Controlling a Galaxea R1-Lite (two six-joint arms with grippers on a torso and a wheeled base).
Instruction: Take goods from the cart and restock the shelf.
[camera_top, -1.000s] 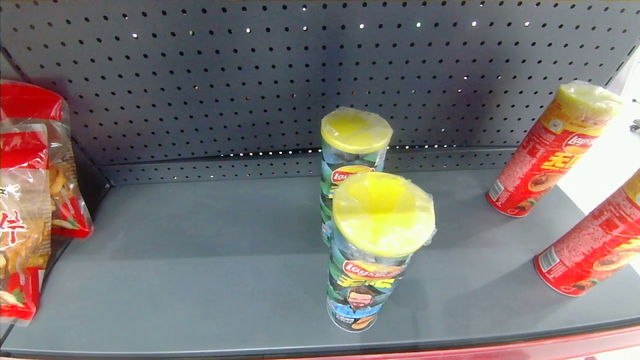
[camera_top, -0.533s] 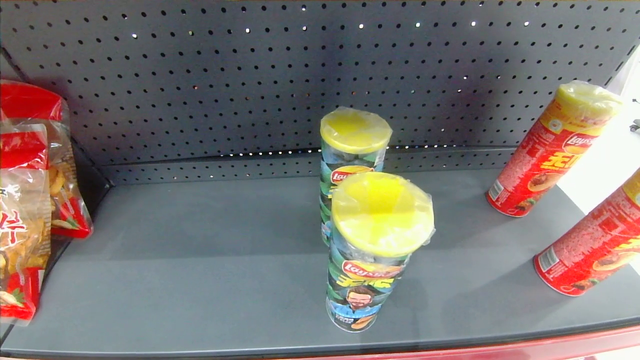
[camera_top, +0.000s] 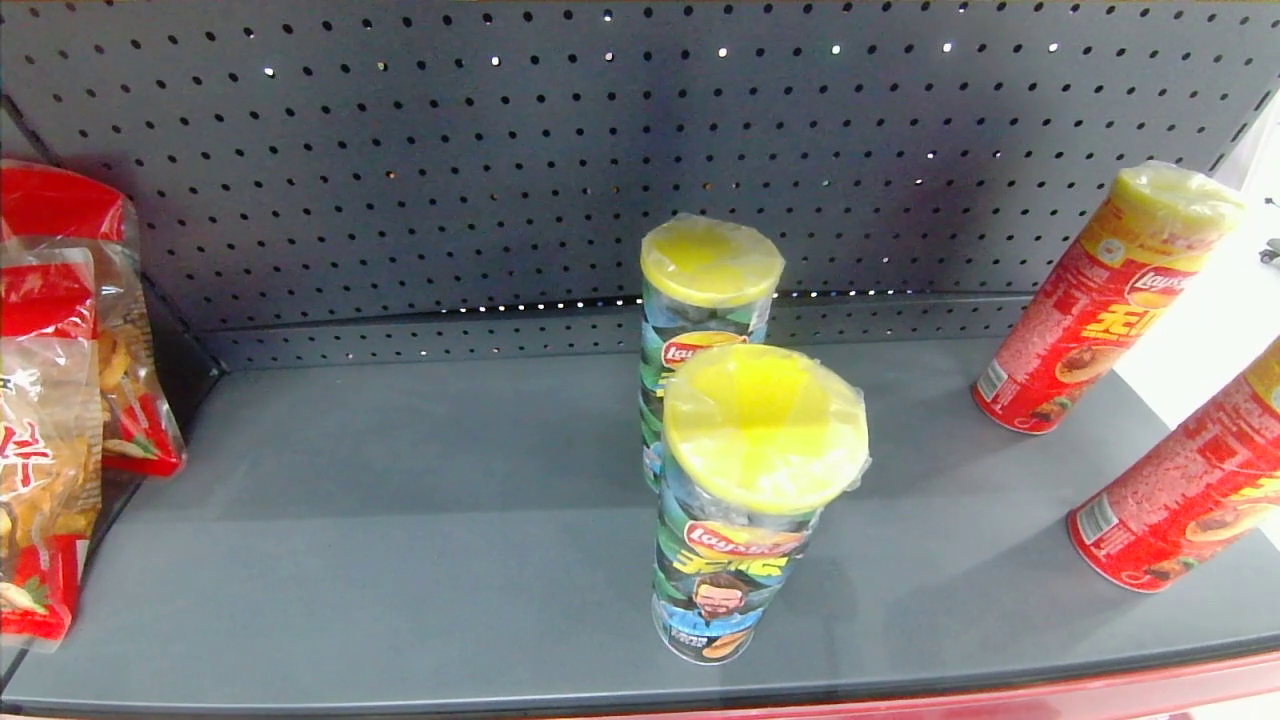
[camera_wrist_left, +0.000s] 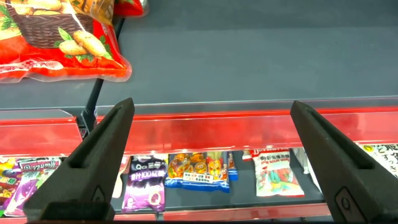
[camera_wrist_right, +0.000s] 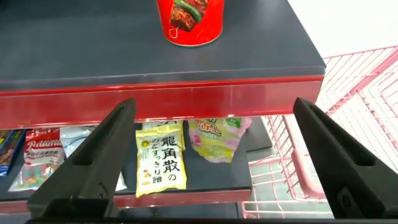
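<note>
Two green chip cans with yellow lids stand upright on the grey shelf (camera_top: 400, 520), one (camera_top: 755, 500) near the front edge and one (camera_top: 705, 320) behind it. Two red chip cans (camera_top: 1100, 300) (camera_top: 1190, 490) stand at the right end. My left gripper (camera_wrist_left: 211, 162) hangs open and empty just in front of the shelf's red front edge (camera_wrist_left: 211, 124). My right gripper (camera_wrist_right: 214, 162) is likewise open and empty before the red edge (camera_wrist_right: 161, 99), below a red can (camera_wrist_right: 189, 18).
Red snack bags (camera_top: 60, 400) sit at the shelf's left end, also in the left wrist view (camera_wrist_left: 56, 37). A perforated back panel (camera_top: 500, 150) closes the shelf. Lower shelves hold small snack packets (camera_wrist_left: 199, 171) (camera_wrist_right: 160, 158). A pink cart (camera_wrist_right: 348, 137) stands to the right.
</note>
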